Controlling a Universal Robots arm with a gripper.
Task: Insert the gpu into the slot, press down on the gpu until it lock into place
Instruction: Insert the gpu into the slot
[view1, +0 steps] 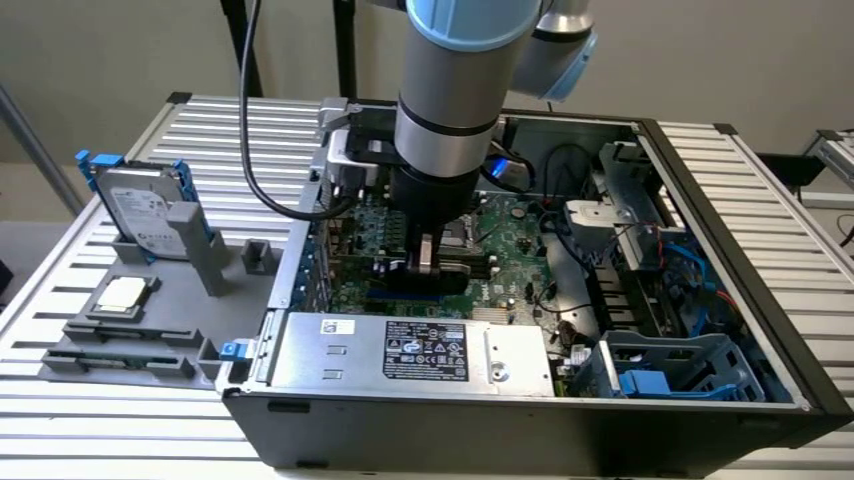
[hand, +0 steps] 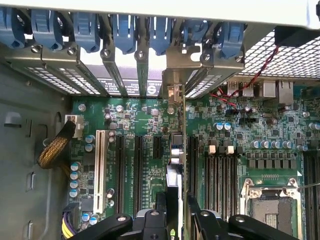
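Gpu (hand: 173, 180) clamped in jaws; case (view1: 534, 435) sits on slatted table (view1: 120, 430).

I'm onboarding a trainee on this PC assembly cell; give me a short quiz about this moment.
1. True or false: the gripper grips the gpu inside the open computer case.
2. Which thing stands in the grey fixture at the exterior view's left? A) hard drive B) fan C) keyboard
3. What colour are the hard drive's side rails?
Key: 1 true; 2 A; 3 blue.
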